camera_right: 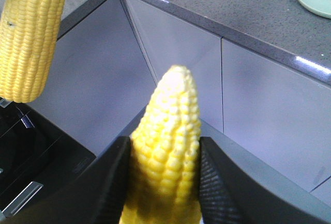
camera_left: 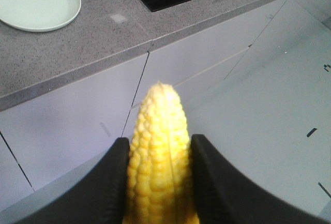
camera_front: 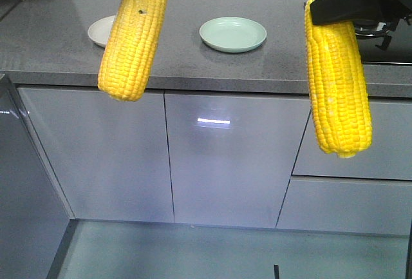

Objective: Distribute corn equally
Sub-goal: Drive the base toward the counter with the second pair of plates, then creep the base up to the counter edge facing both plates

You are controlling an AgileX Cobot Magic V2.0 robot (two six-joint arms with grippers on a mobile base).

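Corn cob [camera_front: 133,34] clamped in left gripper [camera_left: 160,142], second cob [camera_front: 338,79] in right gripper [camera_right: 164,144] — jaws seen from the wrists. Front view shows both dangling.

My left end effector [camera_left: 159,149] and right end effector [camera_right: 164,149] hang in open air before the counter [camera_front: 51,50], gripping the left cob [camera_front: 134,34] and right cob [camera_front: 338,79]; these dangle across the cabinet fronts [camera_front: 232,163]. On the counter, bare stone separates the white plate [camera_front: 98,31] from the green plate [camera_front: 233,34]. The stove [camera_front: 393,50] fills the right end.
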